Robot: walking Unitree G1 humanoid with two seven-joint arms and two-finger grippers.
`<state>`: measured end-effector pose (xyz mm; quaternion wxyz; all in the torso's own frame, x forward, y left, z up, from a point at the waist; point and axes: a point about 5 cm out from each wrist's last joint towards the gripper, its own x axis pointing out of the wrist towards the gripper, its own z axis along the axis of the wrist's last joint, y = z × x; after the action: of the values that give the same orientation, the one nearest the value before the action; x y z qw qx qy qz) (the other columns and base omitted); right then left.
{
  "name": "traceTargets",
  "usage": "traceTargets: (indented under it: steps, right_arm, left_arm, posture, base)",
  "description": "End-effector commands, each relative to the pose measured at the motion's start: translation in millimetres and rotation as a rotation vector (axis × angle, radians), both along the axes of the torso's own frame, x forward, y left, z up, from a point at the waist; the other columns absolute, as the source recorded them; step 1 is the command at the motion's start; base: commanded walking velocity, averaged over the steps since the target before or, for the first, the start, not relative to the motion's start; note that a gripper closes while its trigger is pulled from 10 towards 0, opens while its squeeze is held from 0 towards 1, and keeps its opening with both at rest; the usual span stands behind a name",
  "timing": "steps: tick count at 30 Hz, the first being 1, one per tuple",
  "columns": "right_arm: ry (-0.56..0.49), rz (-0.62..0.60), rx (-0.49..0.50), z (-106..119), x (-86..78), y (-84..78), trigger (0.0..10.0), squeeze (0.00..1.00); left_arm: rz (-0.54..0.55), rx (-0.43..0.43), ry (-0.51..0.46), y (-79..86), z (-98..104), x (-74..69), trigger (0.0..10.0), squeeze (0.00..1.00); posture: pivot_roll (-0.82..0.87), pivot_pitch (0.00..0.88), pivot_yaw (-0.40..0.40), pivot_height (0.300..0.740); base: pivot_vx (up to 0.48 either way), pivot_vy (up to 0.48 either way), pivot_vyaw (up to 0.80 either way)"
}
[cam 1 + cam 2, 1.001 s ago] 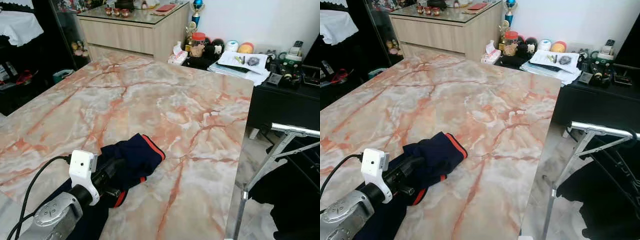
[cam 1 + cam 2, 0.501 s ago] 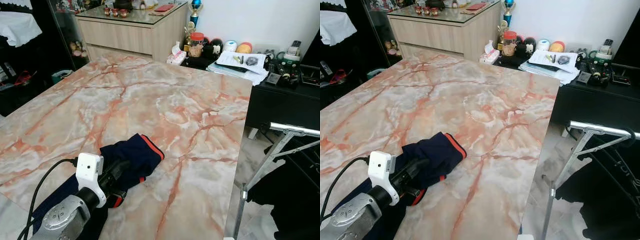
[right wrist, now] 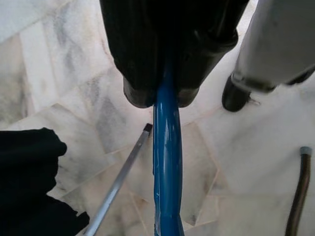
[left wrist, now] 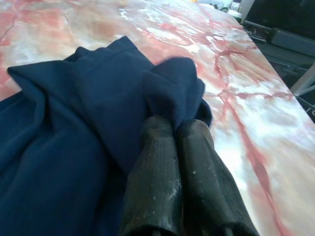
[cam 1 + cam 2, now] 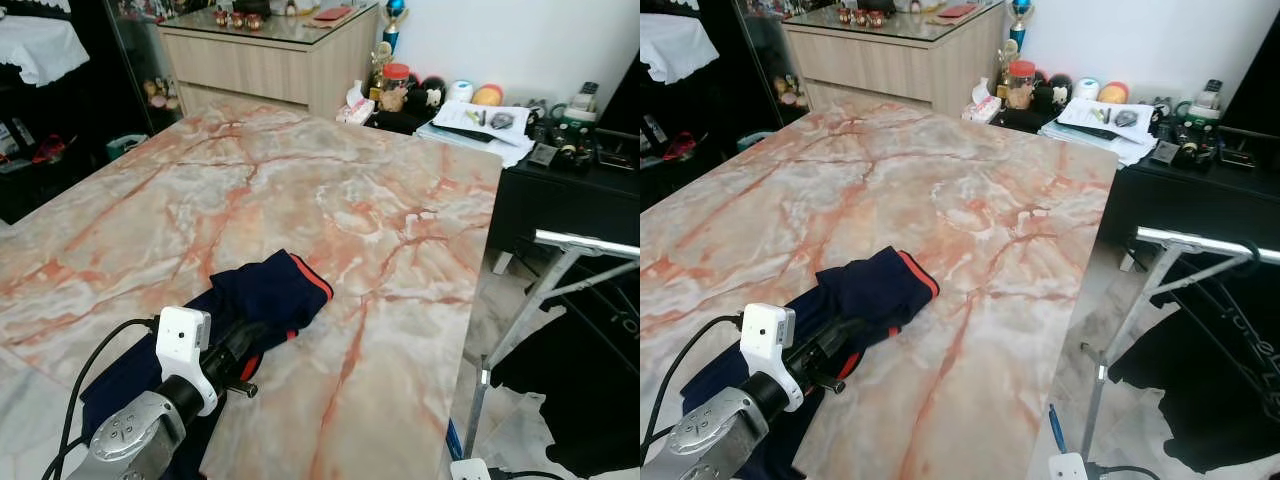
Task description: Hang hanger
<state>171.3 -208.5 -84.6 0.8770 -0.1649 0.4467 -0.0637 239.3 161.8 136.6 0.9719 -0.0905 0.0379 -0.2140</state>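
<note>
The hanger (image 3: 167, 187) is a blue glossy bar clamped between the closed fingers (image 3: 142, 73) of the right tool (image 3: 166, 96); its long axis runs straight out from the fingertips, in line with the fingers, toward the pale marble floor (image 3: 54, 73) below. No brand, label or writing can be read on it. Near it in the right wrist view stand a thin metal rod (image 3: 118, 182), a grey leg with a black foot (image 3: 235, 96), and black cloth (image 3: 27, 167) hanging above the floor. A short blue piece (image 5: 1057, 425) shows at the surface's near right edge in the right eye view; whether it is the hanger cannot be told. The left tool (image 4: 177, 125) has its two fingers (image 4: 155, 162) pressed together on a fold of the navy garment (image 5: 265, 300), which has red trim and lies on the near left part of the surface (image 5: 330, 190). The surface is pink-veined marble. A white camera block (image 5: 183, 340) sits on the left wrist, with a black cable (image 5: 90, 360) leading back. To the right of the surface stands a metal rack (image 5: 585, 245) with dark clothes (image 5: 580, 370) hanging from it. Beyond the far edge are a wooden cabinet (image 5: 260, 65), a red-lidded jar (image 5: 397, 85) and papers (image 5: 480, 120) on a black stand (image 5: 560, 200); their print is too small to read.
</note>
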Motion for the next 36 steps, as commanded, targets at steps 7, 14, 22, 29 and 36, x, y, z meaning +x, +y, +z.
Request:
traceTargets:
  steps: [7,14,22,29,36]
  right_arm:
    - [-0.012,-0.015,0.031,-0.5,0.8,5.6,10.0,0.00]
    - [-0.022,-0.007,0.037,1.2,5.0,7.2,10.0,0.00]
    - [-0.030,-0.012,0.035,2.2,7.0,6.9,10.0,0.00]
    - [-0.034,-0.006,0.039,2.7,9.2,10.6,10.0,0.00]
    - [-0.051,-0.014,0.045,4.2,12.7,13.0,10.0,0.00]
  left_arm:
    - [0.011,0.008,-0.006,1.7,-0.2,-2.2,10.0,0.00]
    - [0.002,0.011,-0.008,-0.5,-1.1,-1.5,10.0,0.00]
    - [-0.004,0.024,-0.024,-1.7,0.9,1.9,10.0,0.00]
    - [-0.064,0.120,-0.008,-5.9,1.2,23.9,10.0,0.00]
    - [-0.071,0.023,-0.083,-19.0,20.9,66.2,10.0,0.00]
  posture:
    - [0.10,0.086,0.026,0.740]
    - [0.10,0.079,0.025,0.740]
    - [0.10,0.086,0.024,0.740]
    - [0.11,0.092,0.020,0.740]
    - [0.09,0.087,0.033,0.740]
  base:
    - [-0.286,0.000,0.00]
    - [-0.288,0.000,0.00]
    - [-0.107,0.000,0.00]
    - [0.000,0.000,0.00]
    - [0.000,0.000,0.00]
